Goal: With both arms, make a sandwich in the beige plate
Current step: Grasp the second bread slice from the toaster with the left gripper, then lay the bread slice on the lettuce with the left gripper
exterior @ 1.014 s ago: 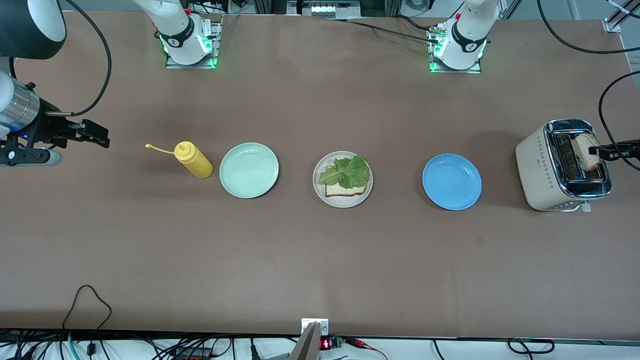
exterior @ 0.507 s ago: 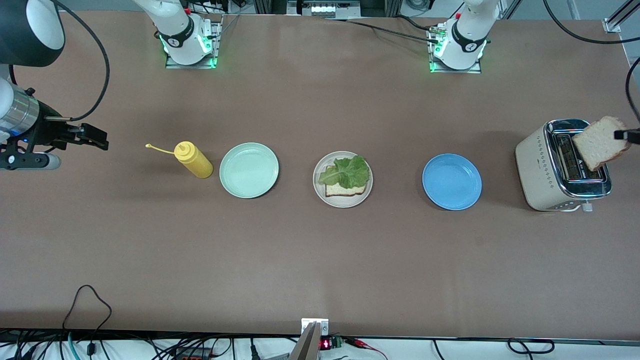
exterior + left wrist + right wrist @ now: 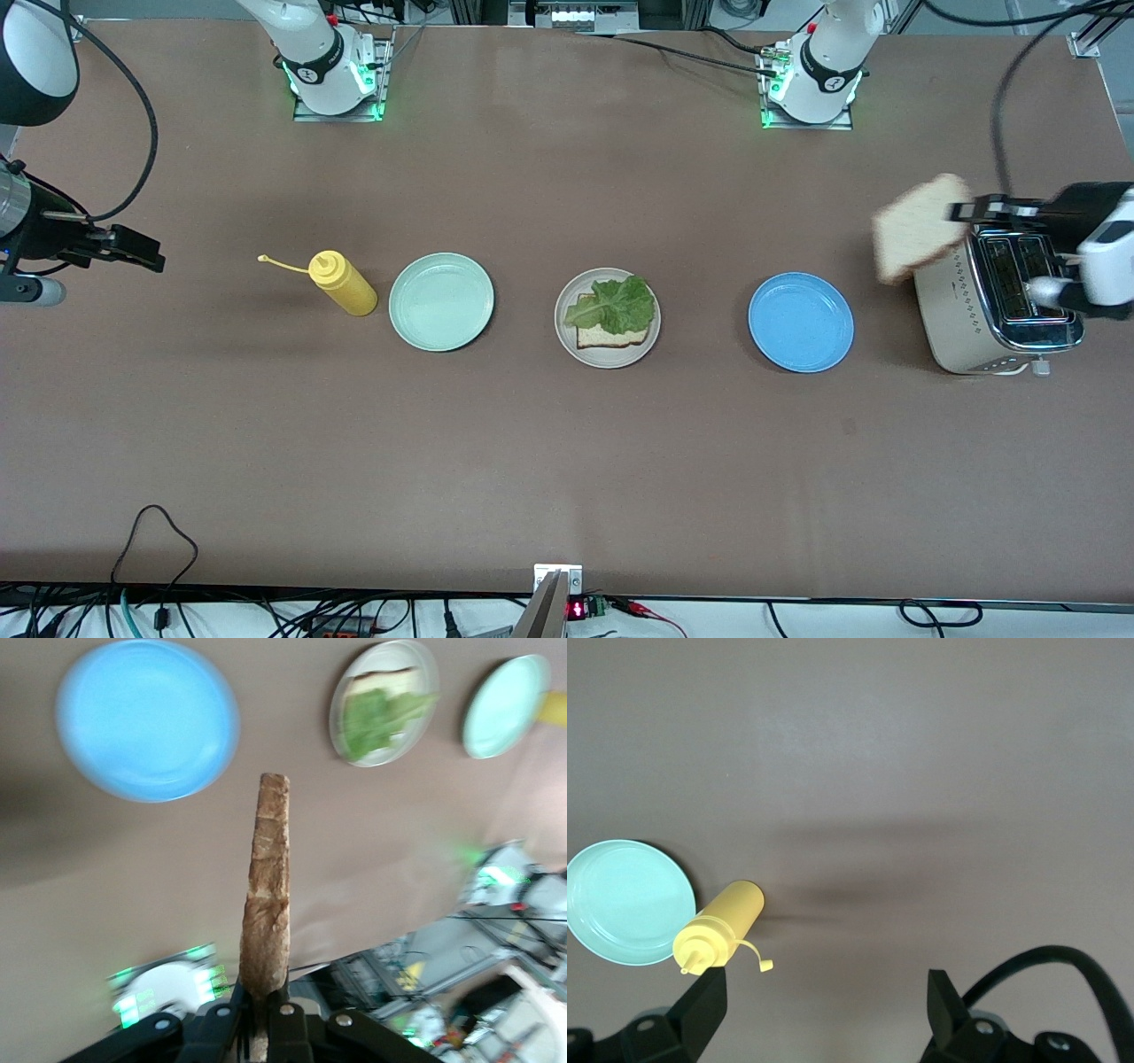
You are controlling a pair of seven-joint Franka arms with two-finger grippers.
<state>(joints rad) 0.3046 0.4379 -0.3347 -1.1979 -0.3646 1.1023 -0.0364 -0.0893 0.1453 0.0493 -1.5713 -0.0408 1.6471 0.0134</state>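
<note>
One bread slice [image 3: 920, 227] is pinched tight by its edge in the left end effector [image 3: 967, 211] over the toaster [image 3: 966, 306], ready to top the lettuce [image 3: 613, 304] on the beige plate [image 3: 567, 334], while the right end effector [image 3: 133, 249], wide open and empty, waits past the bottle [image 3: 343, 283].

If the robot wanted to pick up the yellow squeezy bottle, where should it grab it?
Probably around the middle of its body. The yellow bottle stands upright on the table, beside the mint-green plate, so a gripper would best come in from the side, one finger on each side of its body. The nozzle end with its dangling cap looks too thin to pinch.
</note>
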